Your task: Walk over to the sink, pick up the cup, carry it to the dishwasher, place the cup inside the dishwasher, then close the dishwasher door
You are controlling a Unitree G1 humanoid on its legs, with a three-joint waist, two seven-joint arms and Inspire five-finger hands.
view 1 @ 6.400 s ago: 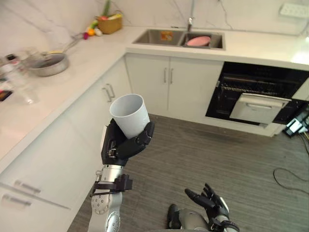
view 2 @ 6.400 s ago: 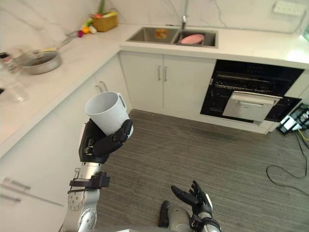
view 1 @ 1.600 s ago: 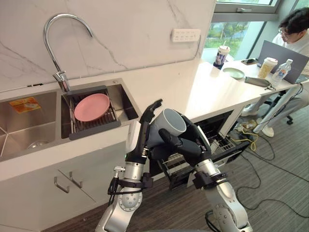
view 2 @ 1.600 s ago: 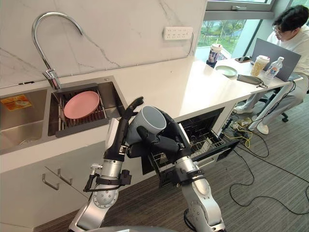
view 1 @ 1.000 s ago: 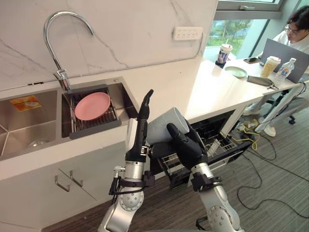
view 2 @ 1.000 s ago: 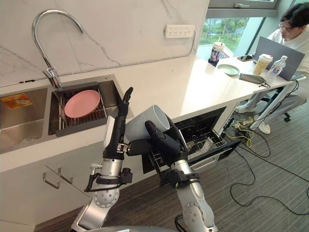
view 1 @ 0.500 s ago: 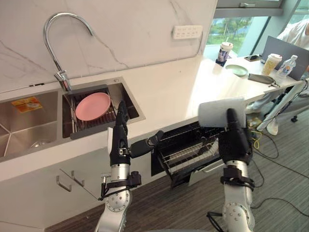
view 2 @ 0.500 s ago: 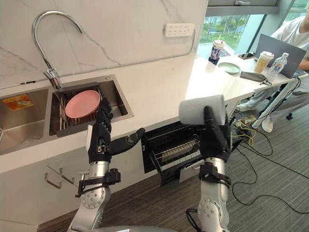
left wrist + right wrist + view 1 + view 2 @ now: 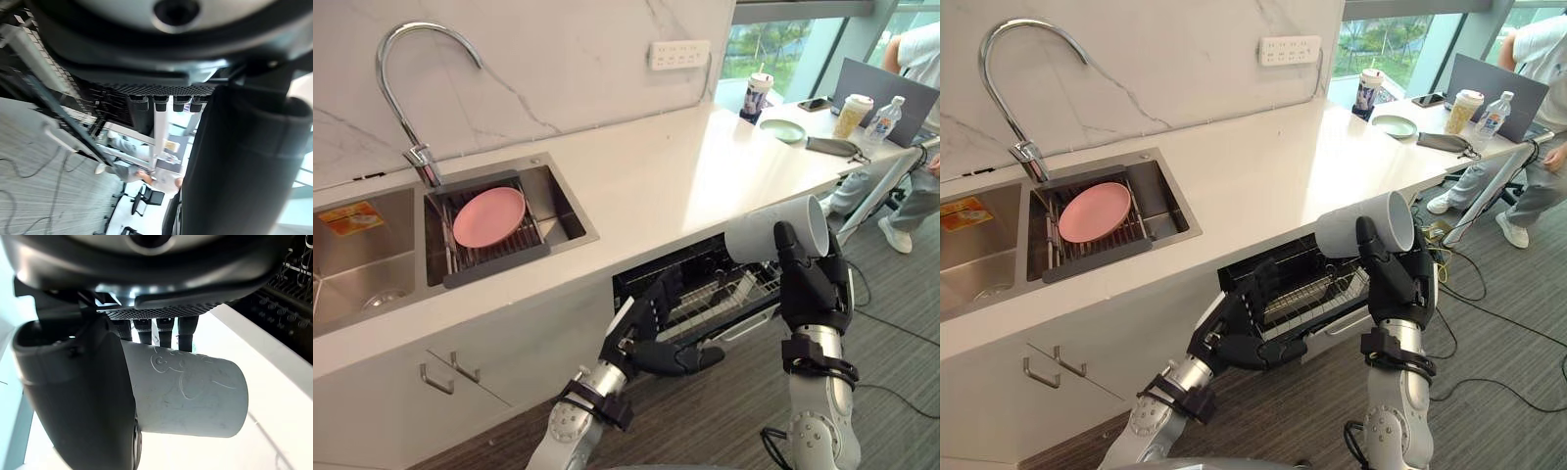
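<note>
The white cup [image 9: 771, 231] lies on its side in my right hand [image 9: 810, 290], whose thumb and fingers are curled round it, as the right wrist view shows on the cup [image 9: 191, 396]. It hangs at counter-edge height, above the right end of the open dishwasher [image 9: 697, 290], whose wire rack [image 9: 1304, 294] shows under the counter. My left hand [image 9: 653, 345] is low in front of the dishwasher's opening, fingers relaxed and holding nothing. The left wrist view looks past its straight fingers [image 9: 161, 110] toward the dark racks.
The sink [image 9: 570, 201] at the left holds a pink plate [image 9: 489, 215] on a rack under the curved tap [image 9: 409, 86]. At the counter's far right stand a lidded cup [image 9: 759, 96] and a green plate [image 9: 787, 129]; a person [image 9: 922, 59] sits there. Cables lie on the floor at right.
My left hand has dropped from upright by the counter front to low before the dishwasher's opening. The right hand has taken the cup from the left, now a little nearer the counter edge.
</note>
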